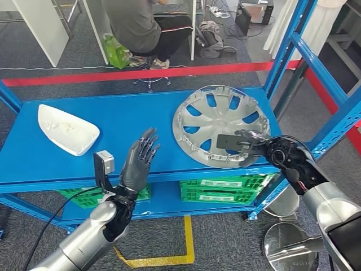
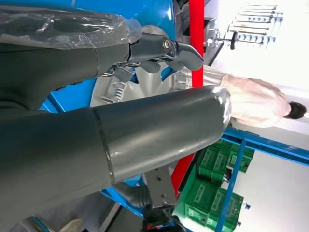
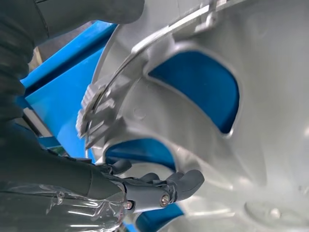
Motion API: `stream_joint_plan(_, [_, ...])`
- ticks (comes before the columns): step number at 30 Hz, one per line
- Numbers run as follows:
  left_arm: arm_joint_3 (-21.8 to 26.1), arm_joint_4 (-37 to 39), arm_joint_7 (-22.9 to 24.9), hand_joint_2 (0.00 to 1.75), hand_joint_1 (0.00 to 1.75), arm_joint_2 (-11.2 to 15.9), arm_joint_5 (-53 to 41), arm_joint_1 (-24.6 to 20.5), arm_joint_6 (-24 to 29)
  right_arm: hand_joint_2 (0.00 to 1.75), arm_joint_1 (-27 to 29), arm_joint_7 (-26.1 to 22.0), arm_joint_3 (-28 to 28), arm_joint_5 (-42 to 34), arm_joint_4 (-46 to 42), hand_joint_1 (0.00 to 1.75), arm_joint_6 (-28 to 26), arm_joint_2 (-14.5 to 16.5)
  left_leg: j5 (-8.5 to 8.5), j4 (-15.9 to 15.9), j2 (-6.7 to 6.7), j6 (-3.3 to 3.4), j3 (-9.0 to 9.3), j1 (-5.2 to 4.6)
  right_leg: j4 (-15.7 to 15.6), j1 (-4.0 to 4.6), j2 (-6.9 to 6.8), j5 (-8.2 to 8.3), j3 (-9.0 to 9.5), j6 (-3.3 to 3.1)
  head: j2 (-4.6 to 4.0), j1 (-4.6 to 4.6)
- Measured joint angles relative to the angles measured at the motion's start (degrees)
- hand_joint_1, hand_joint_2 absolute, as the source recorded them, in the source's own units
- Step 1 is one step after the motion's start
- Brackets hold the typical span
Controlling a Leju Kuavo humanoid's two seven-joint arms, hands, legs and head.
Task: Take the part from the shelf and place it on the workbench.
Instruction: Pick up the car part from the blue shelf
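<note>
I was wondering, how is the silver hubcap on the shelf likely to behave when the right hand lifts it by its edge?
The hubcap looks like thin moulded plastic with open spokes, so probably light and slightly flexible. Held at one edge by the right hand, it may droop or swing. Its glossy surface could slip.

seated person (image 1: 142, 25) cut off above shoulders, right robot hand (image 1: 251, 144) grip on wheel cover (image 1: 212, 116) unclear

**Where the cameras look**

The head camera looks down from high up at the blue shelf (image 1: 127, 116). The two wrist cameras sit very close behind each robot hand, turned sideways. All three views share the silver wheel cover (image 1: 221, 124) (image 2: 120, 87) (image 3: 218, 121) on that shelf.
</note>
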Motion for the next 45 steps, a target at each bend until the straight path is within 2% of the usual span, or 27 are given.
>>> stream_joint_plan(15, [-0.1, 1.0, -1.0, 0.0, 0.0, -0.2, 0.4, -0.6, -0.1, 1.75, -1.7, -3.5, 2.5, 2.2, 4.7, 0.0, 2.1, 2.7, 0.02, 0.0, 0.02, -0.03, 0.05, 0.0, 0.0, 0.0, 0.04, 0.01, 0.04, 0.0, 0.0, 0.03])
stream_joint_plan(20, [-0.1, 1.1, -1.3, 0.0, 0.0, -0.1, 0.6, -0.6, 0.3, 1.75, -1.6, -4.5, 3.1, 2.1, 5.7, 0.0, 1.9, 4.6, 0.02, 0.0, 0.11, -0.04, 0.13, 0.01, 0.0, 0.04, 0.21, 0.02, 0.06, -0.02, 0.0, 0.04])
stream_joint_plan(26, [0.1, 1.1, -1.7, 0.0, 0.0, 0.0, 0.9, -0.5, 1.0, 1.75, -1.2, -4.1, 3.6, 0.5, 6.8, 0.0, 0.4, 7.3, 0.02, -0.1, 0.15, -0.06, 0.32, 0.03, 0.0, 0.11, 0.26, 0.02, 0.17, -0.03, 0.0, 0.0])
stream_joint_plan(32, [0.2, 1.1, -1.8, 0.0, 0.0, 0.2, 1.1, -0.4, 1.3, 1.75, -1.2, -3.7, 3.6, -2.8, 7.6, 0.0, -0.2, 8.5, 0.02, -0.1, 0.15, -0.07, 0.45, 0.14, 0.0, 0.19, 0.25, 0.01, 0.31, -0.05, 0.0, 0.02])
stream_joint_plan(33, [0.2, 1.1, -1.8, 0.0, 0.0, 0.2, 1.1, -0.4, 1.3, 1.75, -1.1, -3.7, 3.6, -3.1, 7.7, 0.25, -0.4, 8.6, 0.02, -0.1, 0.15, -0.07, 0.47, 0.15, 0.0, 0.19, 0.25, 0.01, 0.33, -0.05, 0.0, 0.03])
stream_joint_plan(36, [0.3, 1.1, -1.8, 0.0, 0.0, 0.3, 1.1, -0.4, 1.3, 1.75, -1.1, -3.3, 3.6, -3.9, 8.1, 1.55, -0.8, 9.0, 0.02, -0.1, 0.15, -0.07, 0.54, 0.15, 0.0, 0.2, 0.26, 0.01, 0.39, -0.05, 0.0, 0.05])
stream_joint_plan(37, [0.3, 1.1, -1.8, 0.0, 0.0, 0.3, 1.1, -0.4, 1.3, 1.75, -1.1, -3.0, 3.5, -4.3, 8.2, 1.75, -1.0, 9.1, 0.02, -0.1, 0.15, -0.07, 0.57, 0.15, 0.0, 0.2, 0.26, 0.01, 0.42, -0.05, 0.0, 0.05])
stream_joint_plan(45, [0.3, 1.1, -1.8, 0.0, 0.0, 0.5, 0.7, -0.3, 1.4, 1.75, -0.6, -2.1, 2.5, -6.1, 8.5, 1.75, -2.3, 9.3, 0.02, -0.1, 0.17, -0.08, 0.64, 0.15, 0.0, 0.21, 0.26, 0.02, 0.47, -0.06, 0.0, 0.04])
